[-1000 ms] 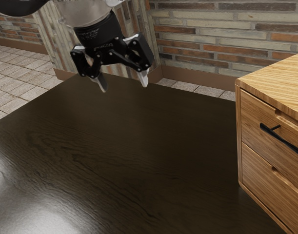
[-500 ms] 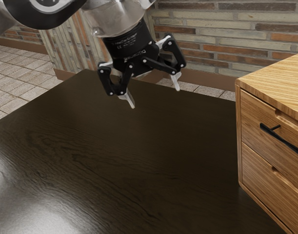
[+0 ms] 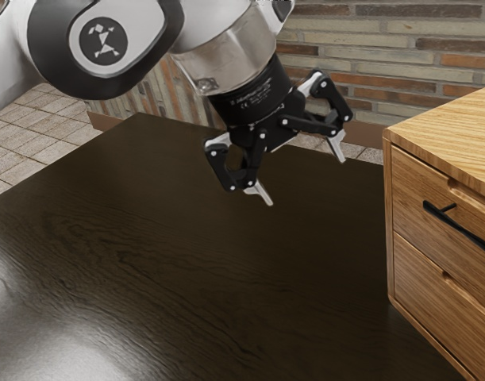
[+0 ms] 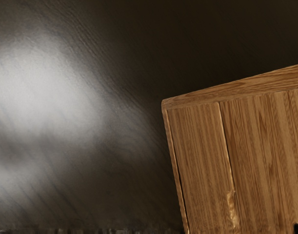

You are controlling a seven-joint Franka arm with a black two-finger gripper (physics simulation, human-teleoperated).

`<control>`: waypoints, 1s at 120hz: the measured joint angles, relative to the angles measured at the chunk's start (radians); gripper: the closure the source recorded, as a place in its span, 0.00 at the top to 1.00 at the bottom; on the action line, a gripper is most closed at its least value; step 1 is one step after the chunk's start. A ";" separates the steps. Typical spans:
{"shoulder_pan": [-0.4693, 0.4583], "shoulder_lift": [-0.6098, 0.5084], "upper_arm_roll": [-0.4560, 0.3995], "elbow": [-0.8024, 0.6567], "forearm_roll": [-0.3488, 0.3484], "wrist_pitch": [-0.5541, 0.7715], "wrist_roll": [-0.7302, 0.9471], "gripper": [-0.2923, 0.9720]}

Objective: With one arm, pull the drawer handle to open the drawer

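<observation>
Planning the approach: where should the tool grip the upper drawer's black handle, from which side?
Grip the black handle mid-bar, approaching from the drawer front, the exterior view's left. The bar stands off the face of the upper drawer, leaving finger room behind.

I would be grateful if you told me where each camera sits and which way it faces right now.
Exterior view: at the arm's side, above the table, looking across it toward a brick wall, with the drawer cabinet at the exterior view's right; it shows the arm and its open fingers.
Wrist view: on the hand, looking ahead of it at the table and the drawer cabinet's front corner.
Shared: the dark table and the wooden drawer cabinet.
</observation>
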 joint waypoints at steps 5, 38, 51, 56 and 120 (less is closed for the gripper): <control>-0.030 0.000 -0.001 -0.002 0.000 0.006 -0.011 0.77; -0.017 -0.033 -0.028 -0.068 -0.003 0.063 -0.066 0.77; -0.005 -0.057 -0.043 -0.094 -0.006 0.087 -0.083 0.77; -0.009 -0.060 -0.051 -0.097 -0.007 0.094 -0.089 0.77; -0.018 -0.037 -0.139 -0.111 -0.013 0.158 -0.138 0.76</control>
